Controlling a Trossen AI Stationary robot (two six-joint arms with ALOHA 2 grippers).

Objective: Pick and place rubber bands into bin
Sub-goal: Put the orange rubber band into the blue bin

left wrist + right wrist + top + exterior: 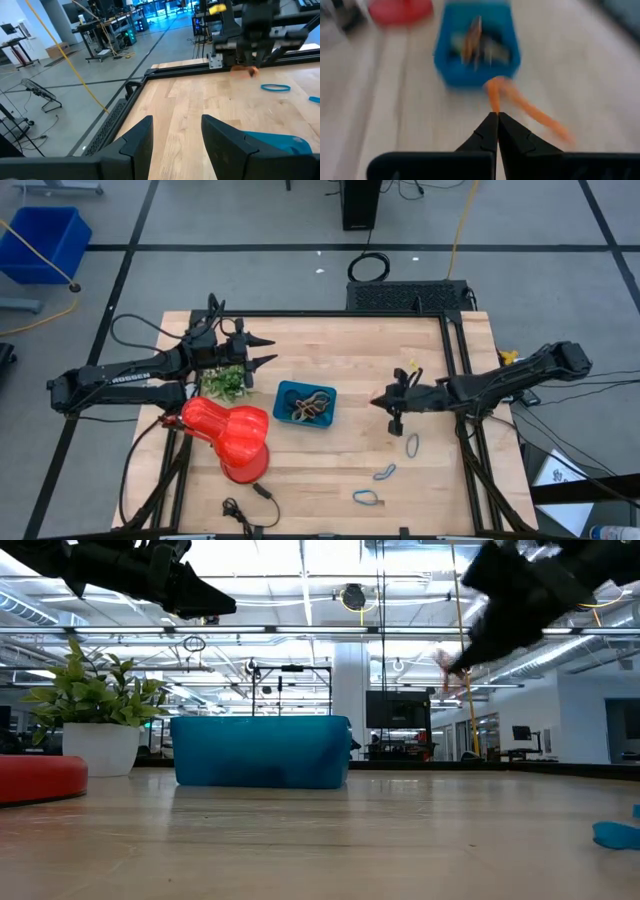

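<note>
The right hand (497, 117), pinched on an orange rubber band (520, 102) that dangles clear of the bench (360, 350), hangs right of the frame-centre bin (305, 404) (evidently carrying it there), while the left hand (262, 350) waits spread at upper left.

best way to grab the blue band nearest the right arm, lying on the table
Come straight down with the right tool and pinch one strand of the blue rubber band. It lies flat as a thin open loop, so only a top-down pinch across a side gets purchase.
</note>
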